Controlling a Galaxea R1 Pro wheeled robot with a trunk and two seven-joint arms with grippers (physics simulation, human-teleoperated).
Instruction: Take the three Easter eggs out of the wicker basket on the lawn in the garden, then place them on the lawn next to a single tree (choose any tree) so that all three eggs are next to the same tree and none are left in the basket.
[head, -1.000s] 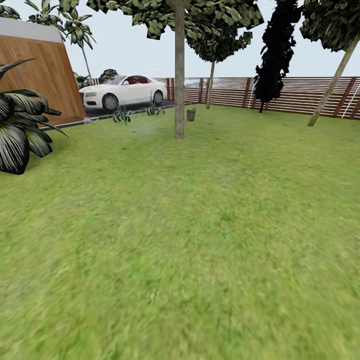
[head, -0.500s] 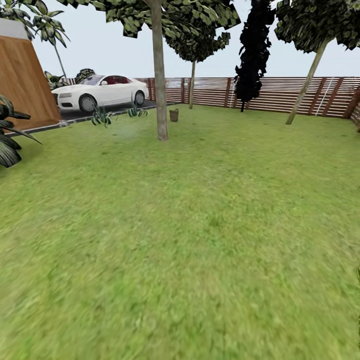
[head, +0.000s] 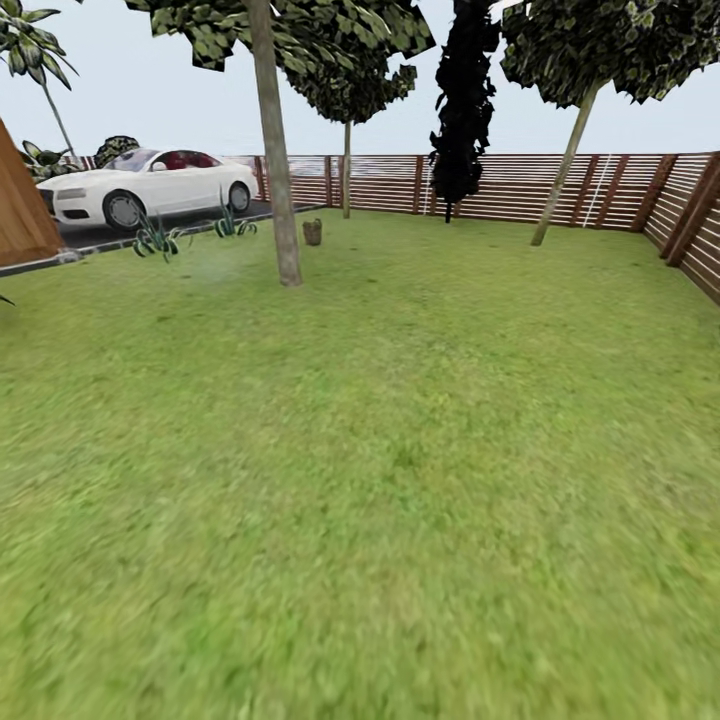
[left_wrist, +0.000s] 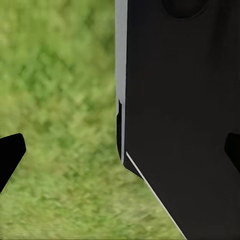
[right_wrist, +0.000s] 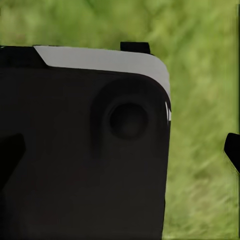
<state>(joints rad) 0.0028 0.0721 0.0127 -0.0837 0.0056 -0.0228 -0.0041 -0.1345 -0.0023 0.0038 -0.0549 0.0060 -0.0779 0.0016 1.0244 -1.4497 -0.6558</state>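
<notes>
The lawn (head: 400, 450) stretches wide and green ahead of me. A tall pale-barked tree (head: 276, 160) stands just left of centre, and another leaning tree (head: 563, 170) rises near the back fence. A small brown container (head: 312, 232) sits on the grass past the near tree, too far to tell if it is the wicker basket. The Easter eggs are out of view. My left gripper (left_wrist: 120, 152) is open over grass, beside my own dark body panel (left_wrist: 180, 115). My right gripper (right_wrist: 120, 150) is open too, holding nothing.
A white car (head: 140, 187) is parked on the driveway at the far left, with spiky plants (head: 158, 240) along its edge. A brown slatted fence (head: 500, 188) closes the back and turns along the right side (head: 695, 235). A dark tree (head: 462, 110) stands by the fence.
The whole view has swung to the right: the car, trees and container slid left in the picture, the big leafy plant left the frame, and the right-hand fence corner came into sight.
</notes>
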